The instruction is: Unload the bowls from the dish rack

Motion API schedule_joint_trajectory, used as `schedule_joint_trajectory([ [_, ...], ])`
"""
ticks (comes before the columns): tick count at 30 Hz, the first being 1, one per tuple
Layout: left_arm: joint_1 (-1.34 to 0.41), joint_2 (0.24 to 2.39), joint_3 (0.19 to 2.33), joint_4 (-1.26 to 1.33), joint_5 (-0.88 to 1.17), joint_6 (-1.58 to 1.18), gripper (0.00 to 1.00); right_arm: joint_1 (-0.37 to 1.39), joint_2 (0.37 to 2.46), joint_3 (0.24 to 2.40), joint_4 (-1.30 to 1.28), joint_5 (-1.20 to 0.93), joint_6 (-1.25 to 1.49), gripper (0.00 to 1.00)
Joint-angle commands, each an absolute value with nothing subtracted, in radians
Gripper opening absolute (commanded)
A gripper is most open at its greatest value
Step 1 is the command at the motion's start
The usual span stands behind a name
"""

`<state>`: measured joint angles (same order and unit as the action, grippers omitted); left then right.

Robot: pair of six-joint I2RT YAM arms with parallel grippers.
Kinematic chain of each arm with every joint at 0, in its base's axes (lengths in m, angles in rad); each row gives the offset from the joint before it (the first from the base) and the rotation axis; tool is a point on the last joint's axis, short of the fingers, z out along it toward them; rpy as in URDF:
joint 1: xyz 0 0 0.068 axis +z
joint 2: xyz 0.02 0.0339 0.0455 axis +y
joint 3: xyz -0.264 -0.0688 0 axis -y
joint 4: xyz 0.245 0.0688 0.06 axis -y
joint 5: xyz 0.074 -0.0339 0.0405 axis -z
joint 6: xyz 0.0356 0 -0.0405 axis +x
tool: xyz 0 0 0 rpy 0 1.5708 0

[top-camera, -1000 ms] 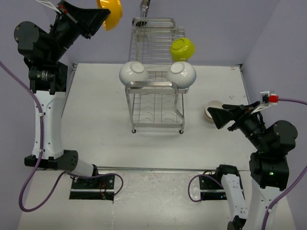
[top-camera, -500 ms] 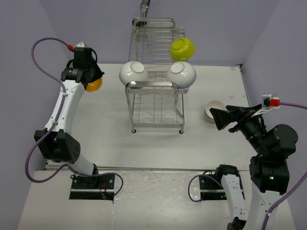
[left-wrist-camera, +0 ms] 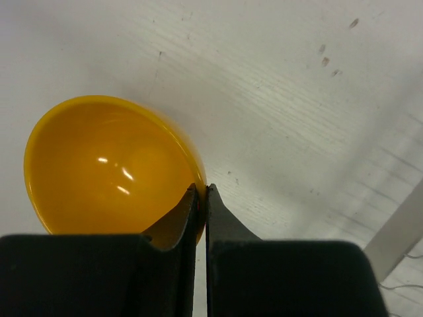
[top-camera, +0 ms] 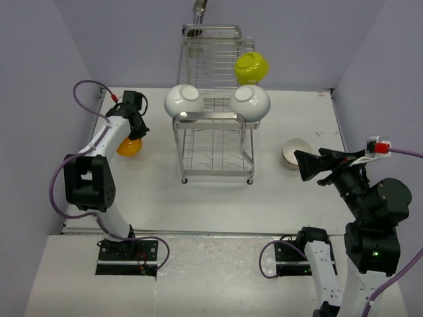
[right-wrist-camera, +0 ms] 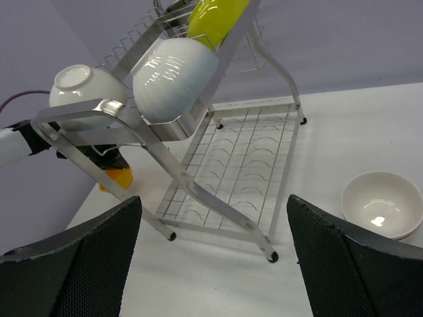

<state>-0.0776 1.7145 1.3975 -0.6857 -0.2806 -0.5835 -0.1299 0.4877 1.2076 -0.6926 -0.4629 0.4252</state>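
White table (top-camera: 158, 191) lies under the left end effector (left-wrist-camera: 201, 193) clamping the orange bowl (left-wrist-camera: 99, 172), right end effector (right-wrist-camera: 213, 218) wide open.

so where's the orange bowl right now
In the top view the orange bowl is left of the dish rack, rim pinched in the left pincer.

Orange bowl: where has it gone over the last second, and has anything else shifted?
The left hand swung the orange bowl from high at the back left down close to the table, left of the dish rack, and is still shut on its rim. Unchanged: the right hand open, two white bowls and the lime green bowl on the rack, the stack of white bowls beside it.
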Motion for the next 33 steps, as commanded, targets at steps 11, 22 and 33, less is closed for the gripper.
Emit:
schedule_joint_trajectory([
  [11,-0.097,1.859,1.387,-0.592,-0.325,-0.584,0.0,-0.126,0.575,1.339,-0.709,-0.407,0.417,0.91],
  [22,-0.112,1.732,1.411,-0.627,-0.347,-0.589,0.66,-0.126,0.757,1.371,-0.635,-0.407,0.477,0.92],
  [33,-0.117,1.307,1.509,-0.686,-0.295,-0.58,1.0,-0.259,1.103,1.428,-0.347,-0.701,0.695,0.91],
])
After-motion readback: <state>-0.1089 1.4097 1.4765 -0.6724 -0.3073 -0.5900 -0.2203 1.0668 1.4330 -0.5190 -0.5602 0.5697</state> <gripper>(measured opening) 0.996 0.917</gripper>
